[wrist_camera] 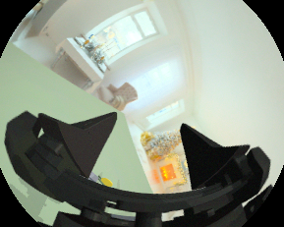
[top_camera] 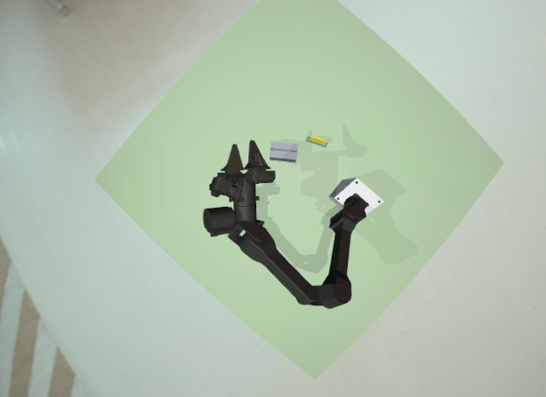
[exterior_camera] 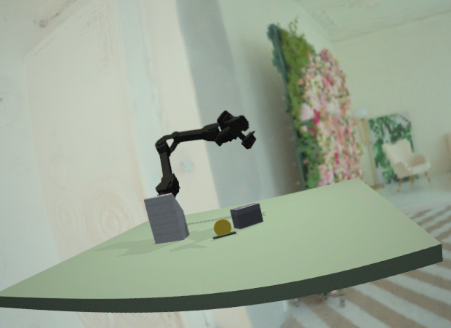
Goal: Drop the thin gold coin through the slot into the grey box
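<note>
Your jaws stand wide with nothing between them, the gripper (top_camera: 244,156) raised well above the counter (exterior_camera: 328,222). Left to right in the exterior view, you see the pale arm base (exterior_camera: 166,218), then the gold coin (exterior_camera: 222,227) upright in its holder (exterior_camera: 224,236), then the grey box (exterior_camera: 246,215) just beside it, near the counter's middle.

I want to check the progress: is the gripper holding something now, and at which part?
Nothing is held. The gripper is open, high above the table, and the coin stands on its edge in its holder.
</note>
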`<action>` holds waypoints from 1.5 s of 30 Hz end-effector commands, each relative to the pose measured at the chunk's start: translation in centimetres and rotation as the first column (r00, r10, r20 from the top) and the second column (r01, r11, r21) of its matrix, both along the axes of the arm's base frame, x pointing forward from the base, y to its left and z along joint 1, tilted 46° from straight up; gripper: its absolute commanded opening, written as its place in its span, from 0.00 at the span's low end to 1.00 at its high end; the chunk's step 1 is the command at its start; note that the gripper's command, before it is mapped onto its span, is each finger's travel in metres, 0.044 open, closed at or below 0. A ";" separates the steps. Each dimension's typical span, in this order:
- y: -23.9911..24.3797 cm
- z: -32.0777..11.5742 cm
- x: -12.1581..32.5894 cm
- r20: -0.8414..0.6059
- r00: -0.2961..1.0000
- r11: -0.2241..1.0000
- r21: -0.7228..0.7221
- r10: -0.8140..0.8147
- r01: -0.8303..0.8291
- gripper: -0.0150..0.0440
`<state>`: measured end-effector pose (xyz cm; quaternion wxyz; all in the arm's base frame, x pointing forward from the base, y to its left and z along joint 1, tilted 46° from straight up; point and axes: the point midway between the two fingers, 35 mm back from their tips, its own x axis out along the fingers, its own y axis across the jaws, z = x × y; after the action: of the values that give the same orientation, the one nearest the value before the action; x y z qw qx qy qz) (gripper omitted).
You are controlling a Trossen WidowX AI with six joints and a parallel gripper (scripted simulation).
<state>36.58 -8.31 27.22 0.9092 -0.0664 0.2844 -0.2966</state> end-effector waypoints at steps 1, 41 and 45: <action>-0.1 -0.3 0.1 -0.012 1.000 1.000 -0.001 0.005 -0.005 0.89; 0.6 -35.2 -11.6 0.009 0.331 0.117 0.926 0.944 -0.359 0.53; 1.3 -35.9 -11.7 0.009 0.331 0.117 0.926 0.944 -0.359 0.53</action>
<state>24.78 -7.49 -8.21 0.6931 0.1387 0.5893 0.3912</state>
